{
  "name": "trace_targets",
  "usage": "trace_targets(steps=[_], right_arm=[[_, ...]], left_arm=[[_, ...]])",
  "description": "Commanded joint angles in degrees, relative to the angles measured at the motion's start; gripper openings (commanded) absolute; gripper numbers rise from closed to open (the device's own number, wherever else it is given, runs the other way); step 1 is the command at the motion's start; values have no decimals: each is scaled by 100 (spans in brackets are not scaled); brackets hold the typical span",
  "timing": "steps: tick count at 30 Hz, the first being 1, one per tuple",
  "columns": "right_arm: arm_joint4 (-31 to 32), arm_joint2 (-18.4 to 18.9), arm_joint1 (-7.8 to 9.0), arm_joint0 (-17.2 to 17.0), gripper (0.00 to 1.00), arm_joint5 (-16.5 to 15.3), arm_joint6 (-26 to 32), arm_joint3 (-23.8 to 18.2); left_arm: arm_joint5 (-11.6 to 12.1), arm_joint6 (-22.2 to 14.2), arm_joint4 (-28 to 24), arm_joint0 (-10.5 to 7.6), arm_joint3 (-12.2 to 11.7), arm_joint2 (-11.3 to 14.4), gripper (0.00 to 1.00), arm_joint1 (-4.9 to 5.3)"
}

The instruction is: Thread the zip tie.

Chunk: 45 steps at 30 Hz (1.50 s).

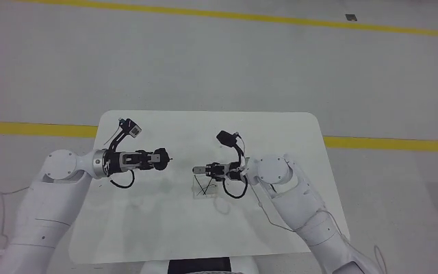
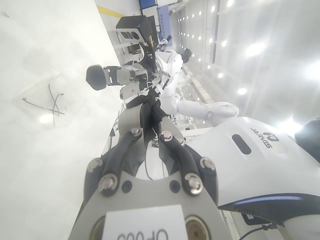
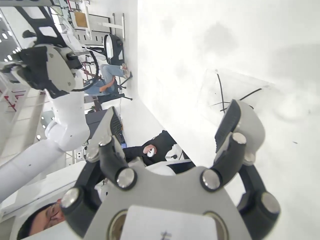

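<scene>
The left arm [image 1: 68, 168] stretches over the worktop [image 1: 274, 130] from its left side, the left tool [image 1: 166, 158] level, fingers [image 2: 140, 116] pressed together. The right arm [image 1: 287, 181] comes from the worktop's right side, the right tool [image 1: 198, 168] facing it, fingers [image 3: 228, 118] spread wide.
</scene>
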<state>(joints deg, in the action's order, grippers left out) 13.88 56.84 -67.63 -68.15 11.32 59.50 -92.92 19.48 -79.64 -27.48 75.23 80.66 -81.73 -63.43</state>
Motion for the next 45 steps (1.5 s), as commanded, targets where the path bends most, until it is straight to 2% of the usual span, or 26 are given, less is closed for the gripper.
trace_targets(steps=[1,10,12,14,17,23,27,32,40,43,45], right_arm=[[106,-77,2,54,100,-9,81,15],[128,-108,3,84,100,-38,129,33],[362,-184,8,70,100,-19,45,8],[805,-365,6,122,100,198,47,-102],[1149,-610,-25,244,100,456,86,-209],[1819,-1214,-138,591,100,816,245,-209],[2329,-1541,-257,811,100,816,506,-1],[2567,-1598,-383,886,100,816,669,40],[2567,-1598,-383,886,100,816,669,40],[2805,-1705,-384,812,100,671,490,-37],[3059,-1804,-391,822,100,709,539,-96]], left_arm=[[0,0,0,0,0,0,0,0],[0,0,0,0,0,0,0,0],[0,0,0,0,0,0,0,0],[0,0,0,0,0,0,0,0],[0,0,0,0,0,0,0,0],[0,0,0,0,0,0,0,0],[0,0,0,0,0,0,0,0],[0,0,0,0,0,0,0,0],[0,0,0,0,0,0,0,0],[0,0,0,0,0,0,0,0],[0,0,0,0,0,0,0,0]])
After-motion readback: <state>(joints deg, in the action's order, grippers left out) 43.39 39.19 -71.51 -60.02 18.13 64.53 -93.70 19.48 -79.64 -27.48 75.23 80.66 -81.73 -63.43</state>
